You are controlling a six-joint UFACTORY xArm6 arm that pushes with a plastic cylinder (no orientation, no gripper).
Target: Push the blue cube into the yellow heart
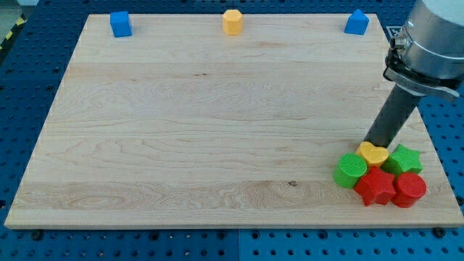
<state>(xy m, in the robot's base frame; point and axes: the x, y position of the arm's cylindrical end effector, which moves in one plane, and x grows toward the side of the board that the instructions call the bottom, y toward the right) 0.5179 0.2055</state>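
Risk — tip (370, 143) parked against yellow heart (373, 153), far from blue cube (121, 25).
No jaws on the rod; any nudge scatters the heart's cluster — green cylinder (350, 170), red star (375, 186).

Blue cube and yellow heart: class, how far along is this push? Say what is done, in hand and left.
Done: nothing visible; the blue cube sits at the board's top left, far from the yellow heart at bottom right. In hand: my tip rests just above the heart, nowhere near the cube. Left: reach the cube, then push it the whole way across to the heart.
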